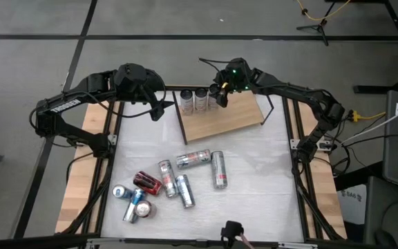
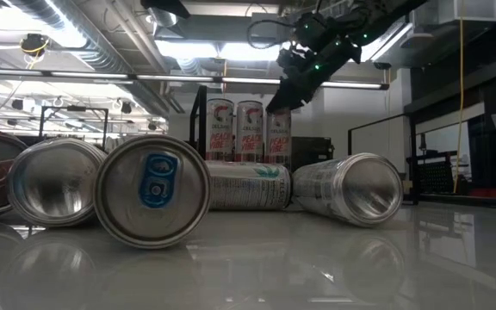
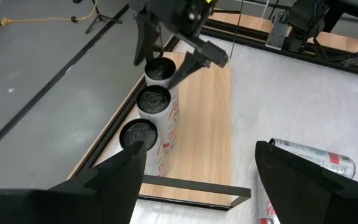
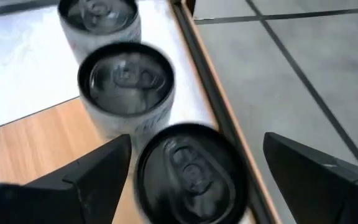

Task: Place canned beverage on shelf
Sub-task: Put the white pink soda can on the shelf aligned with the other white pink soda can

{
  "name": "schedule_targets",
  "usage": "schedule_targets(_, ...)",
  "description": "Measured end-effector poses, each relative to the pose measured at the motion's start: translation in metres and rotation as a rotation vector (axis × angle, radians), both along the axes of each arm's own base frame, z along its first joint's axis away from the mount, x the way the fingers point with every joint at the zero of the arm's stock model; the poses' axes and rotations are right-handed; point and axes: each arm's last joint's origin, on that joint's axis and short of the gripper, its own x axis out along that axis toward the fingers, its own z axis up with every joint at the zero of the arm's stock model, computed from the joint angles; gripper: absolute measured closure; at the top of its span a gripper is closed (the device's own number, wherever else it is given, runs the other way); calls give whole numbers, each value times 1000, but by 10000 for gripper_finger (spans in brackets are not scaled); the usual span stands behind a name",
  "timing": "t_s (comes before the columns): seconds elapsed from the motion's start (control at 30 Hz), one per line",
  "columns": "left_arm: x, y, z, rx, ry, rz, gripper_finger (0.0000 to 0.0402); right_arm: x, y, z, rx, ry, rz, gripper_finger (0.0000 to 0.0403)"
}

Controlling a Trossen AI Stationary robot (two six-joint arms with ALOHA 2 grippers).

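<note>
Light-brown shelf [image 1: 226, 117] with black wire frame; three white cans [image 2: 249, 131] lettered red on it. Desk [image 1: 254, 180] white. Silver cans [image 1: 185, 176]; one red can [image 1: 147, 182]; blue-tabbed can [image 2: 152, 191].

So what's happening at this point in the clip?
The right gripper is at the back edge of the shelf, its fingers spread on either side of the third can in a row of three upright cans; the can stands on the board. The left gripper hangs open beside the shelf, holding nothing. Several more cans lie on their sides on the white table, not yet shelved.
</note>
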Motion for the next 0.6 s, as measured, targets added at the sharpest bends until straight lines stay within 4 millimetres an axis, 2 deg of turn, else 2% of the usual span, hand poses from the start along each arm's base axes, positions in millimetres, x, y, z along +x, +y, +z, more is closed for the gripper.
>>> schedule_targets(0.17,-1,-1,-2,-84,-16,39,107,-3,0,21,-9,71,-46,46)
schedule_targets(0.37,-7,-4,-10,-226,46,88,107,-10,4,46,21,160,-40,47)
schedule_targets(0.6,-9,-16,-15,-260,117,72,107,-14,6,69,19,156,-39,47)
